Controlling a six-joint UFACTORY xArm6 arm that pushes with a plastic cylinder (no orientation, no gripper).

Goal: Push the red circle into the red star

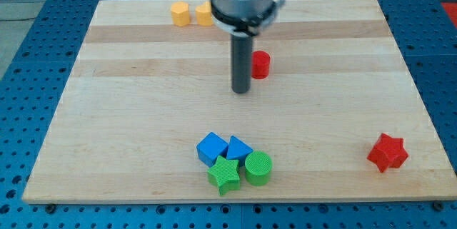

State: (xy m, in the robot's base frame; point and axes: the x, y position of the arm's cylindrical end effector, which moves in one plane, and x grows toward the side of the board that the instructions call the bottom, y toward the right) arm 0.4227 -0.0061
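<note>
The red circle [261, 64] is a short red cylinder on the wooden board, above the middle of the view. The red star [387, 152] lies near the board's lower right corner, far from the circle. My tip [241, 90] is the lower end of the dark rod, just left of and slightly below the red circle, very close to it; I cannot tell whether they touch.
A cluster sits at the bottom middle: a blue cube [211, 148], a blue triangular block [238, 148], a green star [225, 175] and a green circle [258, 168]. Two yellow blocks [180, 13] lie at the top, one partly behind the arm [204, 13].
</note>
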